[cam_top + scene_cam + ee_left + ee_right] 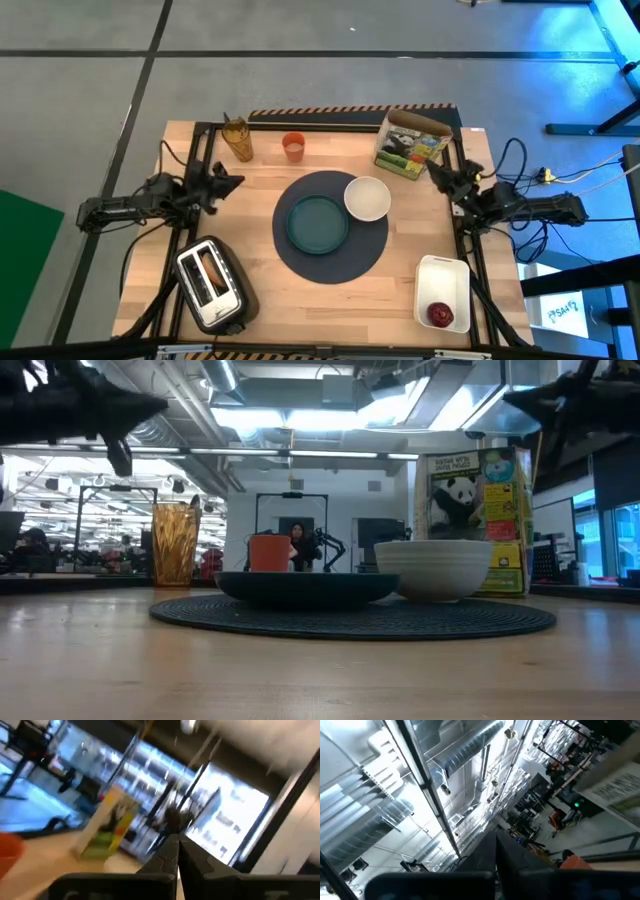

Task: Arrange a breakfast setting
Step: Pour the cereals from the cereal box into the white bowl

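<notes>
A dark-blue round mat [352, 255] lies mid-table with a teal plate [318, 222] on it. A white bowl [367, 198] stands on the mat's far right part, next to the plate. An orange cup [293, 147] and an amber glass [238, 140] stand at the far edge. A red fruit [441, 315] lies in the white tray [443, 275]. My left gripper [234, 184] hangs shut at the table's left side, off the table top. My right gripper [436, 173] hangs shut at the right side, tipped upward. Neither has anything between its fingers.
A silver-and-black toaster [228, 300] stands near the front left with a brown bagel [212, 270] in one slot. A cereal box with a panda [412, 143] stands at the far right corner. Bare wood shows in front of the mat.
</notes>
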Tool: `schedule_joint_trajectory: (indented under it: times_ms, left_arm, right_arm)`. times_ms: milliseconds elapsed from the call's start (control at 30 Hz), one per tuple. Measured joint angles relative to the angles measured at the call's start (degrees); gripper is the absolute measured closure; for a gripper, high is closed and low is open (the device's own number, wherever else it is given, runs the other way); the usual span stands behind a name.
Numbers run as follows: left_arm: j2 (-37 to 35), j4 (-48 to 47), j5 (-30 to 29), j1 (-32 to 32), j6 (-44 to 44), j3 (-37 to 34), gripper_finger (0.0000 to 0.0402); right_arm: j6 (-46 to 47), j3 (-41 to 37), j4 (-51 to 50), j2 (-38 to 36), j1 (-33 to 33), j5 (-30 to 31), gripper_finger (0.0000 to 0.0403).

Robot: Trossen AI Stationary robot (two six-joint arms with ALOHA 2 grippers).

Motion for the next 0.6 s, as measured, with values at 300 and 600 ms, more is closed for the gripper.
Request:
schedule_joint_trajectory:
  times_ms: [300,600]
  left_arm:
    - [0.00,11.59,-9.13,0.00,-3.52,0.07,0.0401]
    - [10.46,10.82,-10.28,0.03,5.82,6.11,0.0401]
  right_arm:
    - [-13.00,13.48,-6.14,7.53,0.00,-1.51,0.0385]
    - [-21.01,33.44,-37.40,12.82,0.00,4.53,0.0237]
